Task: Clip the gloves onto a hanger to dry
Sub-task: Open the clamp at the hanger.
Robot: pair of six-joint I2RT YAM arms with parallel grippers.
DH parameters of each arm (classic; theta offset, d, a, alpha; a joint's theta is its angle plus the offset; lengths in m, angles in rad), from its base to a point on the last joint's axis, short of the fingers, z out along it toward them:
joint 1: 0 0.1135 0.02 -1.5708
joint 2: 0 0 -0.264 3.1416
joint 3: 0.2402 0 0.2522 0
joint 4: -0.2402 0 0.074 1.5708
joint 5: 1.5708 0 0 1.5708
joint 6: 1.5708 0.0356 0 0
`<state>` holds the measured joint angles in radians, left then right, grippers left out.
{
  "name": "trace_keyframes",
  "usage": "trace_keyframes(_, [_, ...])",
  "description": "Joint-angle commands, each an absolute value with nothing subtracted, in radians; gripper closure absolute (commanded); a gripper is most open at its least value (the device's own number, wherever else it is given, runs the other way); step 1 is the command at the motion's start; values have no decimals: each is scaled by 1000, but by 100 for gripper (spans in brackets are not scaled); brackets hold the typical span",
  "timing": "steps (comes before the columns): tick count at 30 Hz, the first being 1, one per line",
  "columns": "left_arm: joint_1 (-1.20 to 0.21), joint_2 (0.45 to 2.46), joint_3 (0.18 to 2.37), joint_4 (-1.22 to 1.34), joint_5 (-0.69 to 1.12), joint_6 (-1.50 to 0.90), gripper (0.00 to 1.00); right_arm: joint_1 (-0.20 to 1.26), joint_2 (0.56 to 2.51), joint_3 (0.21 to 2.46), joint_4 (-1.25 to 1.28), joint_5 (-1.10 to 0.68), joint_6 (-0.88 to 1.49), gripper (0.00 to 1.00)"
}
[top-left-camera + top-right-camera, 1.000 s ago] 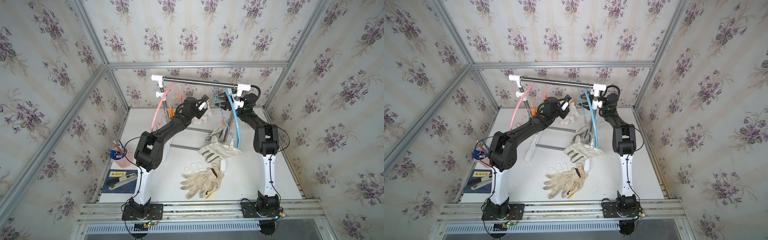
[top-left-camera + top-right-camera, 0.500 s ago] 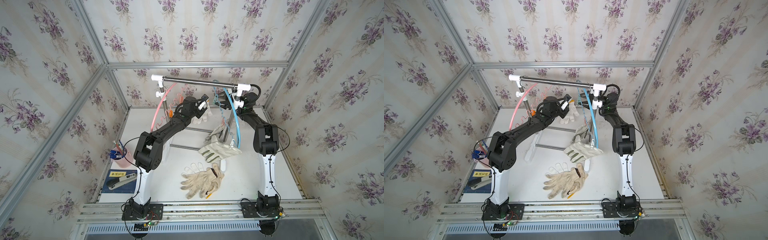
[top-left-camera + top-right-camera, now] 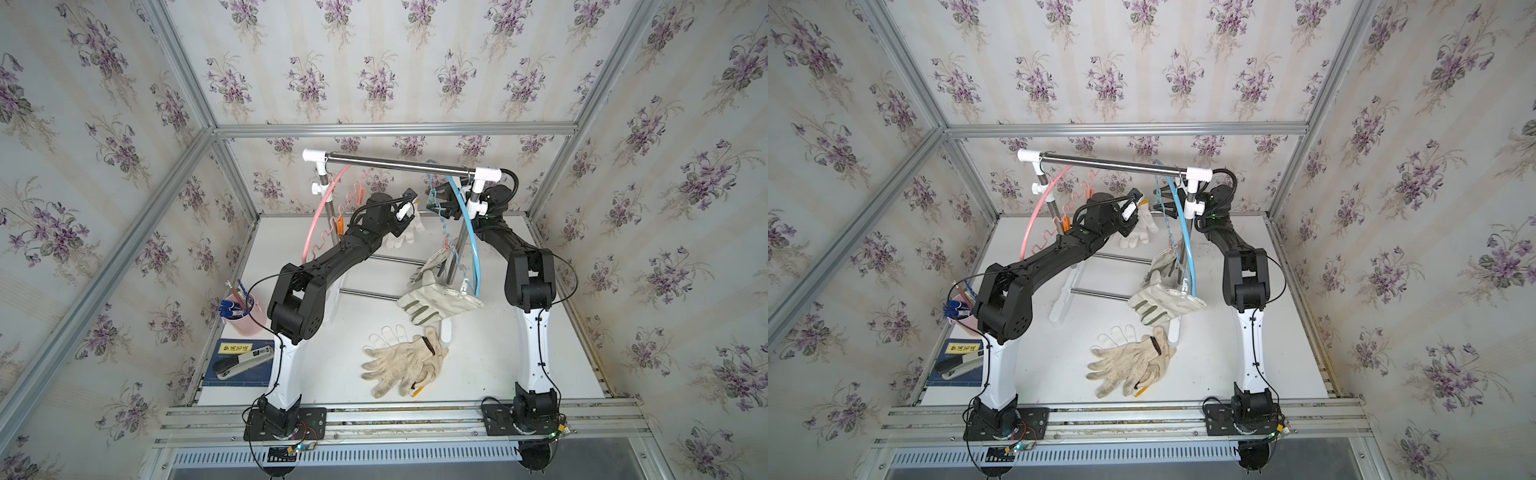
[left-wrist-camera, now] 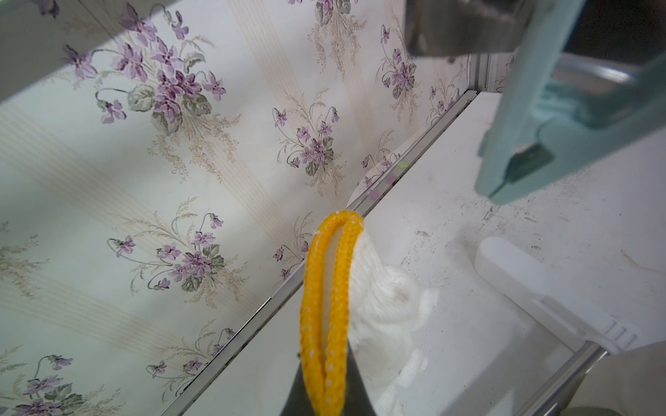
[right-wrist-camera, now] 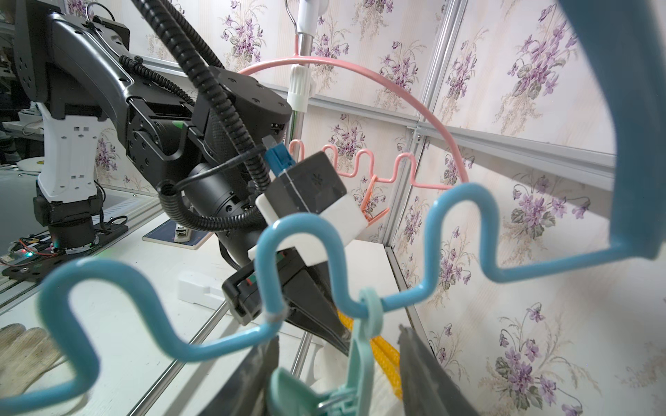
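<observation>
My left gripper is shut on the yellow cuff edge of a white knit glove, held up beside the blue hanger. A teal clip hangs from the hanger's wavy bar. My right gripper is open with one finger on each side of the clip; a gap shows on the far side. The yellow cuff lies just behind the clip. Two canvas gloves hang clipped low on the hanger. Dirty-cream knit gloves lie on the table in both top views.
A pink hanger hangs at the rail's left end with an orange clip. A pink cup of pens and a stapler on a blue book sit at the table's left edge. The rack's white foot is beside the canvas gloves.
</observation>
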<state>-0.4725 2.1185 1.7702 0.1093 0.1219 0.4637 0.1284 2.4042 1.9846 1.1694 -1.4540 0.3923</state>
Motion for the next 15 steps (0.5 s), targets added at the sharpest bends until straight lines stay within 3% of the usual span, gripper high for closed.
trace_keyframes(1, [-472, 2109, 1777, 135, 114, 469, 100, 127, 2411, 1990, 1183, -1445, 397, 51])
trace_keyframes(15, [-487, 2130, 1814, 93, 138, 520, 100, 129, 2415, 1991, 1187, -1405, 414, 76])
